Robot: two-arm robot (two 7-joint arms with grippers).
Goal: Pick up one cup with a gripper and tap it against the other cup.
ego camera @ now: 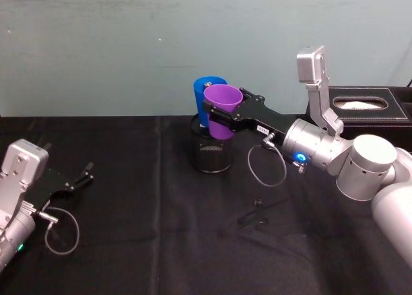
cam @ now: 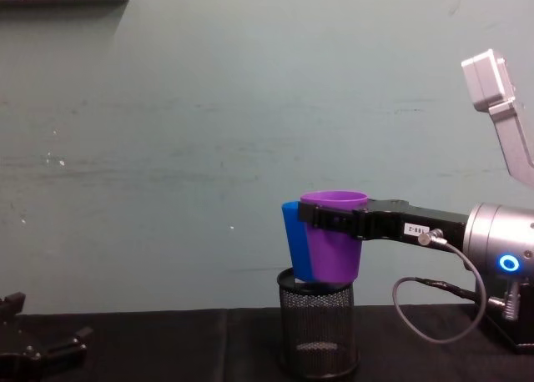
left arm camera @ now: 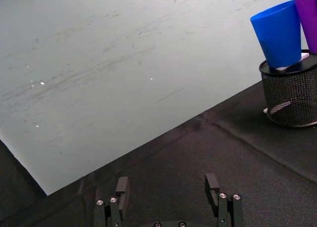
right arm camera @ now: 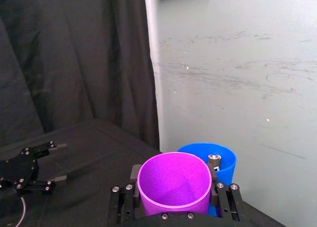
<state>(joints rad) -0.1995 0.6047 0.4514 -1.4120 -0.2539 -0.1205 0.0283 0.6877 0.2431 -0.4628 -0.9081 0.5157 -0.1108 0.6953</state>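
Note:
My right gripper (ego camera: 221, 119) is shut on the purple cup (ego camera: 223, 107) and holds it upright in the air above the black mesh pen holder (ego camera: 212, 152). The blue cup (ego camera: 203, 91) stands on top of that holder, tilted, just behind the purple one. In the chest view the purple cup (cam: 334, 244) overlaps the blue cup (cam: 292, 248); I cannot tell whether they touch. The right wrist view shows the purple cup (right arm camera: 173, 181) between the fingers (right arm camera: 134, 175), with the blue cup (right arm camera: 227, 162) right behind. My left gripper (ego camera: 87, 173) is held open a little above the table at the far left.
A black tissue box (ego camera: 368, 105) stands at the back right, behind the right arm. A small black part (ego camera: 257, 214) lies on the black cloth in front of the holder. The pale green wall (ego camera: 129, 44) rises close behind the cups.

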